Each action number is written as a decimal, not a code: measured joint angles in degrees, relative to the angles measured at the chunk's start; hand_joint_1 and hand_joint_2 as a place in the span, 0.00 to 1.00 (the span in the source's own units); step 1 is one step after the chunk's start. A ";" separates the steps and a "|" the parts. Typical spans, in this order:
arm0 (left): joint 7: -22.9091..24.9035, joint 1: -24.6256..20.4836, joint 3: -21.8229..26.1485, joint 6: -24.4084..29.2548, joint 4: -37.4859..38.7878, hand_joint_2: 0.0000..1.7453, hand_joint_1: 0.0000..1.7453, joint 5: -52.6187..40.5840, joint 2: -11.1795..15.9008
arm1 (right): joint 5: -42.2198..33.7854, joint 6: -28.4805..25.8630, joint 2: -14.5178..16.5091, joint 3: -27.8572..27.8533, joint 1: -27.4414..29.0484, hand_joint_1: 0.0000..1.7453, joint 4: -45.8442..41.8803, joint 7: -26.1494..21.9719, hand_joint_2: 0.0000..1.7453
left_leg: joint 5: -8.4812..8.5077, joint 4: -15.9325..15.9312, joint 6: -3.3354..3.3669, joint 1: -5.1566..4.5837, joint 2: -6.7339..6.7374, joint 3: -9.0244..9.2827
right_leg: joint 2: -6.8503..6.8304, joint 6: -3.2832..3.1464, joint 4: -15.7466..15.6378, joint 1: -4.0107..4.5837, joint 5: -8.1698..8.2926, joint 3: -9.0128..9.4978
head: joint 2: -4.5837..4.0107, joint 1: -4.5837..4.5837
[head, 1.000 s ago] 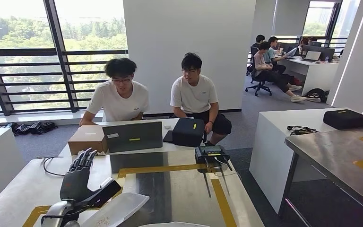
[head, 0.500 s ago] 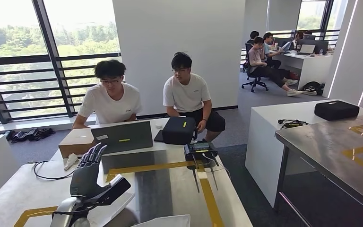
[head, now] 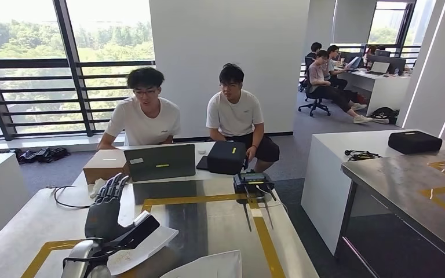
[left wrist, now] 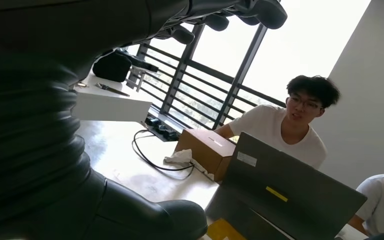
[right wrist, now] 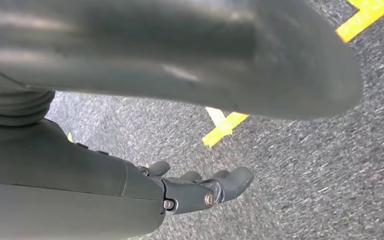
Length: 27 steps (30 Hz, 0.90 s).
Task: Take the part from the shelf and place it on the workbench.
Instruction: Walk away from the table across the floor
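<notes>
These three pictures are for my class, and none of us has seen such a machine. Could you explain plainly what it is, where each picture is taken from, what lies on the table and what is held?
It is a walking humanoid robot. The wide picture looks from its head; the others come from cameras at its wrists. Its left hand is raised, fingers apart, over a white part lying on the workbench, and holds nothing. Its right hand hangs above carpet, fingers loosely curled. Also there: a laptop, a cardboard box, a black case and two seated people.
</notes>
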 joint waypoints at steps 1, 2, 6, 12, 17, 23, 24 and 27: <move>-0.01 0.15 0.00 -0.01 -0.04 1.00 0.00 0.00 -0.01 | 0.08 0.07 -0.06 0.00 -0.01 0.00 0.00 -0.03 0.00 | 0.27 0.07 0.18 -0.03 0.04 -0.44 | -0.02 0.16 3.93 -0.03 -2.17 -1.47 | 0.00 0.10; -0.03 0.36 0.00 -0.01 -0.06 1.00 0.00 0.00 0.00 | 0.17 0.11 -0.14 0.00 0.00 0.00 0.00 -0.04 0.00 | 0.50 0.15 0.22 -0.06 0.07 -0.86 | -0.03 0.30 7.27 -0.04 -3.60 -2.62 | 0.00 0.18; -0.04 0.87 0.00 0.00 -0.18 1.00 0.00 0.00 0.02 | 0.39 0.21 -0.28 0.00 0.00 0.00 0.00 -0.06 0.00 | 0.96 0.82 -0.01 -0.14 0.15 -2.09 | -0.03 -0.11 1.44 0.08 -0.02 2.02 | 0.02 0.60; -0.11 0.88 0.00 -0.03 -0.42 1.00 0.00 -0.14 0.07 | 0.40 0.37 -0.46 0.00 -0.03 0.00 0.00 -0.12 0.00 | 1.69 0.87 -1.75 -0.34 0.18 -3.08 | -0.14 -1.92 -7.63 0.51 2.39 6.38 | 0.08 0.96; -0.15 1.01 0.00 -0.02 -0.44 1.00 0.00 -0.21 0.51 | 0.45 0.61 -0.46 0.00 -0.07 0.00 0.00 -0.11 0.00 | -6.05 12.81 -3.20 0.21 -0.07 -7.37 | -0.48 -3.13 -8.52 -0.09 3.79 5.71 | 0.11 0.72; -0.26 1.26 -0.01 0.00 -0.44 1.00 0.00 -0.21 0.84 | 0.49 0.66 -0.51 0.00 -0.11 0.00 -0.01 -0.09 0.00 | -1.44 4.18 -4.37 1.05 -0.08 -0.72 | -0.42 -1.73 -7.32 -0.77 4.42 4.10 | 0.11 0.60; -0.28 1.22 -0.01 0.00 -0.48 1.00 0.00 -0.21 0.84 | 0.49 0.67 -0.54 0.00 -0.14 0.00 -0.02 -0.10 0.00 | -1.25 2.36 -4.20 0.98 -0.18 0.14 | -0.38 -1.25 -7.08 -0.71 4.59 3.75 | 0.11 0.59; -0.30 1.29 -0.02 0.01 -0.53 1.00 0.00 -0.19 0.83 | 0.49 0.68 -0.56 0.00 -0.06 0.00 -0.02 -0.08 0.00 | -1.02 1.79 -2.56 0.79 -0.38 -0.54 | -0.29 0.02 -6.90 -0.76 5.25 3.00 | 0.13 0.66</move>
